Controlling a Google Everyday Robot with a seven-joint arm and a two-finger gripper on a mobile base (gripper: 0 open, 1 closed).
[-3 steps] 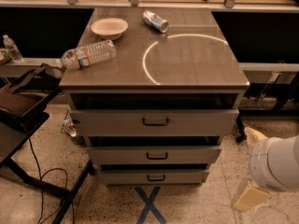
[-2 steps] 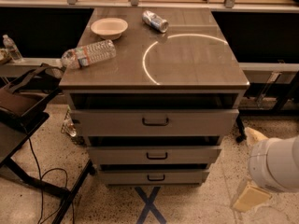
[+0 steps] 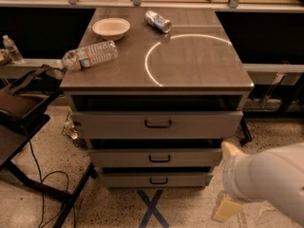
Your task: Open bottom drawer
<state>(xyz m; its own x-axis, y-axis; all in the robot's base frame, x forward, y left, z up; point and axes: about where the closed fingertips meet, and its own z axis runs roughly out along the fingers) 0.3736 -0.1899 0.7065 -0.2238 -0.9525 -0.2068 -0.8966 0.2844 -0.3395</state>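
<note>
The bottom drawer [image 3: 128, 180] is the lowest of three grey drawers in the cabinet. It has a low front panel and a small black loop handle [image 3: 158, 180]. A dark gap shows above its front, and its inside is hidden. My gripper [image 3: 229, 179] is low at the right, just off the cabinet's front right corner, level with the middle and bottom drawers. Its two tan fingertips [image 3: 227, 209] stand apart, open, and hold nothing. It touches no drawer.
The middle drawer [image 3: 123, 158] and the tall top drawer [image 3: 114, 125] sit above. On the cabinet top lie a bowl [image 3: 110, 27], a can [image 3: 158, 21] and a plastic bottle [image 3: 90, 55]. A blue tape X [image 3: 152, 209] marks the floor. A black stand [image 3: 23, 113] and cables [image 3: 42, 189] are at left.
My arm and gripper have moved left, closer to the cabinet's right front corner. The drawers have not moved.
</note>
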